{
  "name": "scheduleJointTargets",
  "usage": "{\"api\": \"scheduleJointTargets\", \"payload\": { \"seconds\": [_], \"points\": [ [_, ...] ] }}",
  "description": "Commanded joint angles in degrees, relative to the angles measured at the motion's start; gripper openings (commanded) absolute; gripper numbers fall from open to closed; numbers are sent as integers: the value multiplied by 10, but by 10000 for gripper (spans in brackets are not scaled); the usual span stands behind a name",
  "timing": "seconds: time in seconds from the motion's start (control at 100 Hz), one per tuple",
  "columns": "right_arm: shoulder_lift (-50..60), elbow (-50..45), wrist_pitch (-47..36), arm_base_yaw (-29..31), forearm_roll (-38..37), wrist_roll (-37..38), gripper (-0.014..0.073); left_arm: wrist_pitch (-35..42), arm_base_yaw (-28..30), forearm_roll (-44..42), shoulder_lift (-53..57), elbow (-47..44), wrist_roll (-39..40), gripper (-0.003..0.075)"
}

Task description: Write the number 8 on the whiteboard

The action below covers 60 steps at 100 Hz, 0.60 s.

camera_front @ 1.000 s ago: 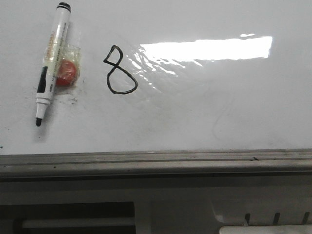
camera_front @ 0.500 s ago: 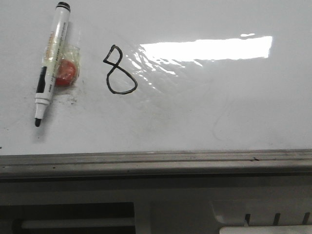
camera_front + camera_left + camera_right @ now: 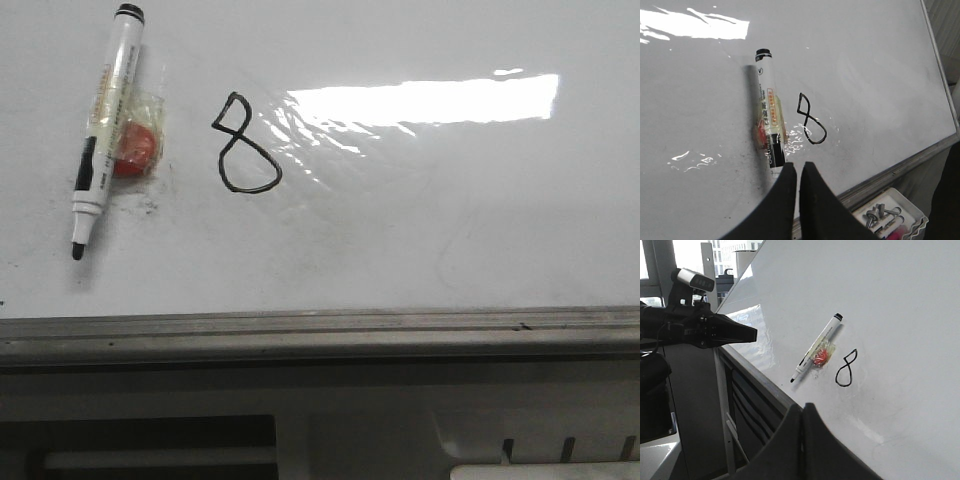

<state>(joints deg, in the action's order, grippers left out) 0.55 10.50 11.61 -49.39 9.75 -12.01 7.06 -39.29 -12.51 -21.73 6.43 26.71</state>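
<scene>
Number 8 [image 3: 246,144] drawn on whiteboard [image 3: 450,230], pen [image 3: 104,128] laid beside it, left gripper [image 3: 798,167] nearly closed, right gripper [image 3: 802,407] closed, nothing held.

number 8 [image 3: 246,144] on whiteboard [image 3: 450,230], marker pen [image 3: 103,125] to its left

The left pincer [image 3: 799,172] had its two dark fingers nearly together, a thin gap between them, holding nothing. The right pincer [image 3: 802,415] was closed, fingers pressed together, empty.
</scene>
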Motion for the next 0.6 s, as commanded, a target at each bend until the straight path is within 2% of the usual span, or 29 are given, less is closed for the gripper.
{"api": "scheduleJointTargets", "payload": {
  "seconds": [0.0, 0.22, 0.34, 0.46, 0.59],
  "points": [
    [-5, 14, -40, 0, -4, 0, -63, 41, 1, 1, -2, 12, 3, -20],
    [-5, 14, -40, 0, -4, 0, -63, 37, 1, 7, 25, -14, 3, -20],
    [-5, 14, -40, 0, -4, 0, -63, 36, 11, 63, 63, -24, 3, -20],
    [-5, 14, -40, 0, -4, 0, -63, 29, 54, 87, 97, -25, 3, -20],
    [-5, 14, -40, 0, -4, 0, -63, 28, 127, 84, 126, -25, 3, -20]
  ]
}}
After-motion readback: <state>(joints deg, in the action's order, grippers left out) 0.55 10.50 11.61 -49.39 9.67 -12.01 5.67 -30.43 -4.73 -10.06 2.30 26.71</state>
